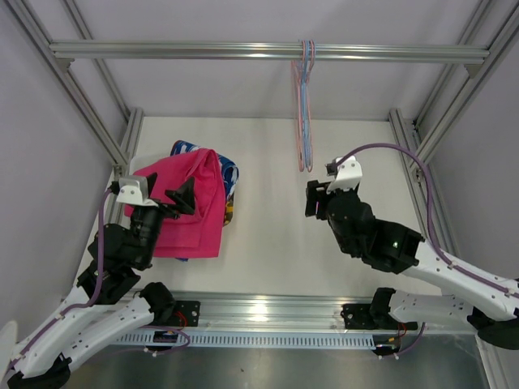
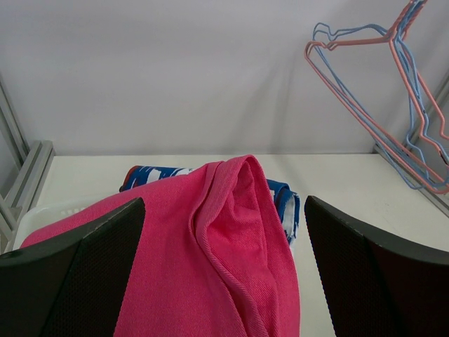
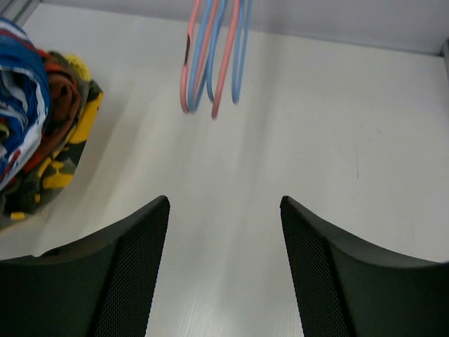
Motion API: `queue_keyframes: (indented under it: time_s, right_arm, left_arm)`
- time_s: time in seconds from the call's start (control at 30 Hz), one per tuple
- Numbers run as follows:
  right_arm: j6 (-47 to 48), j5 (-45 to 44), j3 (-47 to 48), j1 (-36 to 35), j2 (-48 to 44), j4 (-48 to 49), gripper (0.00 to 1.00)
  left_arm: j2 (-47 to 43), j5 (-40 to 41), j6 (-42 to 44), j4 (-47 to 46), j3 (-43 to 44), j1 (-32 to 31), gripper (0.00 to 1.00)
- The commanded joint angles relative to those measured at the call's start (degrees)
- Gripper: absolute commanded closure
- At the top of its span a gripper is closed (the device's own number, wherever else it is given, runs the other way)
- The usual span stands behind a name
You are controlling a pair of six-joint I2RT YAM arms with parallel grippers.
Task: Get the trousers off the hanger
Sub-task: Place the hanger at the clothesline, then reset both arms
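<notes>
Top view: the wire hangers (image 1: 302,121) hang bare off the rail (image 1: 203,50) and the trousers (image 1: 195,215) sit heaped at the left of the surface (image 1: 276,235), so I'd say it's not done yet, the trousers are still to be hung. Left wrist: left fingers (image 2: 77,274) spread wide and empty over the soft ribbed magenta pair (image 2: 224,267), a blue-red-white print (image 2: 151,172) behind it. Right wrist: right fingers (image 3: 105,274) parted, holding nothing, thin pink and blue hanger loops ahead, crumpled camouflage pair (image 3: 35,182) at left.
</notes>
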State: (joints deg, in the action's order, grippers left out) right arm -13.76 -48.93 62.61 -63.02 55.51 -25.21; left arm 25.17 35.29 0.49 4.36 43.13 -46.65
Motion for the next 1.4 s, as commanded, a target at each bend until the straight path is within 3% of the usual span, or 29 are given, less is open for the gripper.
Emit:
queue_keyframes:
  time_s: [0.0,0.2,0.33,0.6,0.73,0.9,1.07,1.17,1.2,1.3,1.37]
  right_arm:
    - [-8.37,-5.47,-3.97,-4.11,-3.56,-3.87,0.31]
    - [-12.08,-7.76,-10.92,-11.14,-6.99,-5.55,0.21]
    - [-11.82,-6.71,-14.18,-14.58,-5.77,-6.07,0.07]
    - [-16.99,-13.11,-9.0,-16.52,4.25,-18.45,0.03]
    - [-18.67,-17.59,-4.17,-16.6,2.87,-26.1,0.02]
    - [-9.66,-19.71,2.5,-16.6,-5.57,-22.53,0.02]
    - [5.3,-28.22,1.12,-15.55,-16.02,-8.47,0.0]
    - [16.89,-36.13,-0.56,-11.61,-17.88,2.34,0.01]
    - [18.66,-37.28,-0.65,-7.24,-18.41,5.06,0.0]
    - [20.7,-35.11,-0.47,2.78,-18.94,7.01,0.01]
    - [20.18,-28.36,-1.6,14.21,-19.03,7.63,0.01]
  left_arm:
    - [-0.12,-0.83,0.21,-1.2,0.02,-0.37,0.01]
    - [0.32,-0.22,0.47,-1.63,-0.24,-0.37,0.01]
    - [0.58,0.83,1.44,-2.42,-0.86,-0.37,0.01]
    - [2.52,3.91,4.16,-3.83,-1.38,-0.28,0.01]
    - [2.87,5.4,6.01,-4.01,-1.65,-0.28,0.01]
    - [3.22,6.55,7.42,-6.47,-2.18,-0.19,0.01]
    - [3.48,7.6,8.47,-7.26,-2.53,-0.02,0.01]
    - [3.22,8.3,9.26,-8.22,-3.14,-0.02,0.0]
    - [3.05,8.22,9.26,-8.31,-3.23,0.07,0.01]
    - [3.04,7.95,9.09,-8.4,-3.23,0.07,0.01]
    - [2.96,7.95,9.0,-8.58,-3.49,0.07,0.01]
